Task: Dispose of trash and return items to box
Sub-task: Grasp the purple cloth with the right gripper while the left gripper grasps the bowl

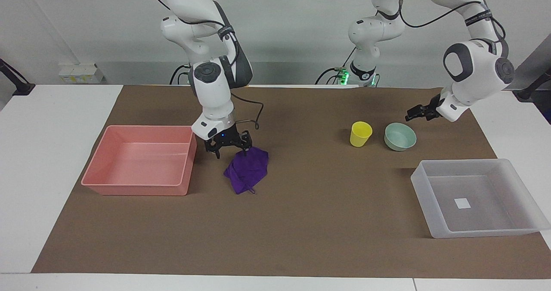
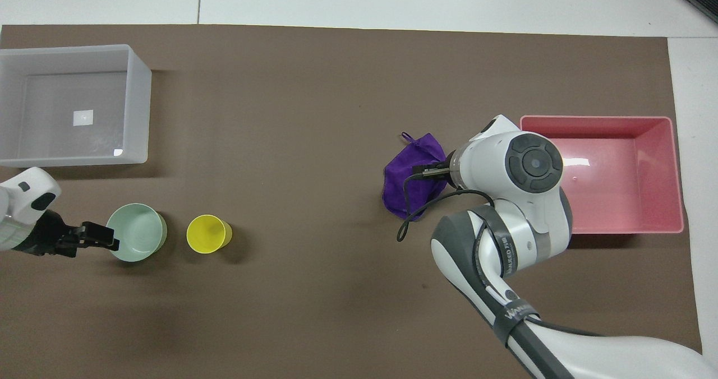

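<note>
Reaching for the trash and the bowl, both hands open.
Facing view: right hand point(image 1: 228, 150) hangs spread over the purple cloth's point(image 1: 246, 168) edge nearest the pink tray point(image 1: 129, 183), cloth toward five o'clock; left hand point(image 1: 419, 113) is beside the bowl point(image 1: 400, 136). Overhead view: cup point(image 2: 208, 234) at the bowl's three o'clock, box point(image 2: 140, 104) at twelve.

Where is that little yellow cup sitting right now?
The yellow cup stands upright on the brown mat, toward the left arm's end of the table, right beside the mint-green bowl and nearer to the robots than the translucent box.
</note>
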Controlling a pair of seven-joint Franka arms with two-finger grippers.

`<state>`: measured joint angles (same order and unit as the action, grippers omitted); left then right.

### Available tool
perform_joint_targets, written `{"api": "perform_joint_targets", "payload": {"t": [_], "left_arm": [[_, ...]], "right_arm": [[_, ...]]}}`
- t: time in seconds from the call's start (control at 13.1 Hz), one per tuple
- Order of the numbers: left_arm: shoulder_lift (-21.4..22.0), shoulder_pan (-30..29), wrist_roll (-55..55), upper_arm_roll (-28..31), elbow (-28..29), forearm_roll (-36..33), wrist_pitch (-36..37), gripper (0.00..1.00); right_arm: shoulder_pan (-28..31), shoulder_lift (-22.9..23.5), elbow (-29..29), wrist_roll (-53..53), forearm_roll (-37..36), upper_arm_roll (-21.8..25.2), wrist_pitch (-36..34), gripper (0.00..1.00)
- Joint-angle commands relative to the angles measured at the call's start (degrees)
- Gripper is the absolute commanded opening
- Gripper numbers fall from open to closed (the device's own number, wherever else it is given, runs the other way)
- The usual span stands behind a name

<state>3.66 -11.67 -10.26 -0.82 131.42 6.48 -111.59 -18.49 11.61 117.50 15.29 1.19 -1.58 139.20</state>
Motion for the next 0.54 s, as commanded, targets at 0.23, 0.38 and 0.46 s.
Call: {"api": "perform_joint_targets", "payload": {"t": [0.23, 0.38, 0.46], "left_arm": [[-2.5, 0.5, -0.9, 0.0, 5.5, 1.2, -8.2, 0.54], [-4.5, 0.5, -0.9, 0.1, 3.4, 2.3, -7.4, 0.11], [-4.6, 0.5, -1.1, 0.1, 2.7, 2.3, -6.2, 0.03]], "right_arm": [[-1.0, 6.0, 0.8, 0.3, 1.7, -0.4, 8.1, 1.00], [-1.1, 6.1, 0.9, 0.3, 1.7, -0.5, 8.2, 0.66], [-1.1, 6.1, 0.9, -0.4, 1.7, -0.4, 8.2, 0.45]]}}
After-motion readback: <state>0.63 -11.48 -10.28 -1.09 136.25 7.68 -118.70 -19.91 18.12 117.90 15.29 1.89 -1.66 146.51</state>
